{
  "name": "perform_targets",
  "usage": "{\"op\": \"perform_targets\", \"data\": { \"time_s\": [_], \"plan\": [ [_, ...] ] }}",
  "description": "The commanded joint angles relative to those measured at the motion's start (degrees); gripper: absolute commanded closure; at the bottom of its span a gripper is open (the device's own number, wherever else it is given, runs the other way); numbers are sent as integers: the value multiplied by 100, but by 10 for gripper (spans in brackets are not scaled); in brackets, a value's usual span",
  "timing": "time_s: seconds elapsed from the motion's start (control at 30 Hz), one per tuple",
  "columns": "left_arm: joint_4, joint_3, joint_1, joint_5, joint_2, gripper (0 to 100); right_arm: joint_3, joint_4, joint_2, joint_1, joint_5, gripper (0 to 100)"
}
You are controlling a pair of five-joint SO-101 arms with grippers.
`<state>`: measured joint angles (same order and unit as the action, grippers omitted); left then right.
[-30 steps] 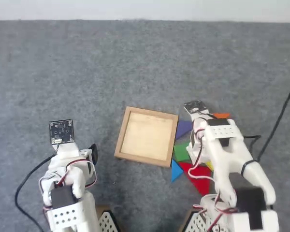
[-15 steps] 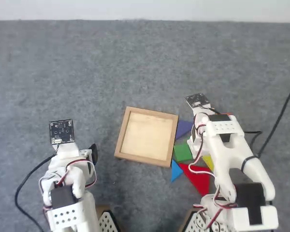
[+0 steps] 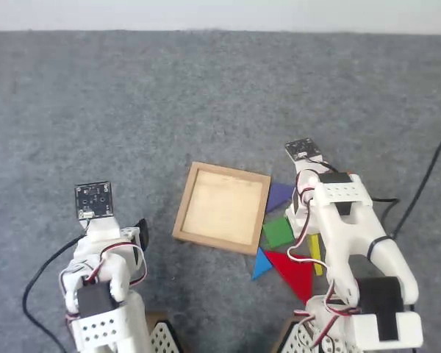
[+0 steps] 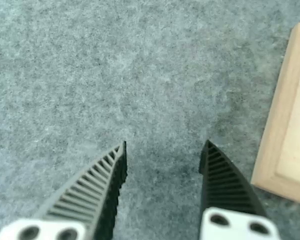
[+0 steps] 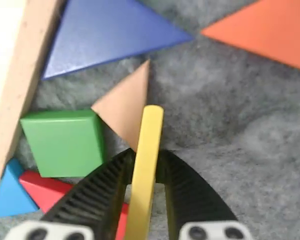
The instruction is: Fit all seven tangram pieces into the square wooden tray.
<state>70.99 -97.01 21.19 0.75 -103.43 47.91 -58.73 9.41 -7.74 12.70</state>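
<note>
Right claw [image 5: 144, 160] pinches the yellow piece [image 5: 149, 131] on edge, just over the tan triangle [image 5: 126, 106] beside the green square [image 5: 62, 142], all close by the wooden tray [image 3: 219, 240], while the left claw [image 4: 162, 150] hangs open over the carpet at the tray's other side

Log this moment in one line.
right end effector: shut on yellow piece | left end effector: open over carpet | wooden tray: no pieces inside

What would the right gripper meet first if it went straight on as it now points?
Probably the tan triangle, right beyond the yellow piece in the right gripper, though depth is unclear.
</note>
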Motion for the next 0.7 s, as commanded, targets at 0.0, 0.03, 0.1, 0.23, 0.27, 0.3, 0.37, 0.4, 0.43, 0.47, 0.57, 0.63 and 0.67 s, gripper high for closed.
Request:
{"op": "perform_targets", "data": {
  "time_s": [0.0, 0.03, 0.1, 0.23, 0.27, 0.3, 0.37, 0.4, 0.43, 0.47, 0.57, 0.63, 0.67],
  "plan": [
    [26, 57, 26, 35, -105, 766, -246, 40, 40, 22, -35, 929],
    [26, 57, 26, 35, -105, 766, -246, 40, 48, 22, -26, 929],
    [26, 57, 26, 35, -105, 766, -246, 31, 57, 22, -9, 935],
    [26, 57, 26, 35, -105, 766, -299, 31, 92, 22, 0, 963],
    [26, 57, 26, 35, -105, 766, -387, 13, 92, 22, 0, 963],
    [26, 57, 26, 35, -105, 766, -510, -101, 75, 22, 0, 964],
    [26, 57, 26, 35, -105, 766, -835, -435, 84, 22, 0, 965],
    [26, 57, 26, 35, -105, 766, -1037, -620, 84, 13, -9, 965],
    [26, 57, 26, 35, -105, 766, -1266, -804, 66, 13, -18, 965],
    [26, 57, 26, 35, -105, 766, -1512, -971, 48, 13, -35, 965],
    [26, 57, 26, 35, -105, 766, -2189, -1437, 31, -22, -53, 965],
    [26, 57, 26, 35, -105, 766, -2558, -1684, 31, -31, -53, 965],
    [26, 57, 26, 35, -105, 766, -2708, -1771, 31, -31, -53, 965]
  ]
}}
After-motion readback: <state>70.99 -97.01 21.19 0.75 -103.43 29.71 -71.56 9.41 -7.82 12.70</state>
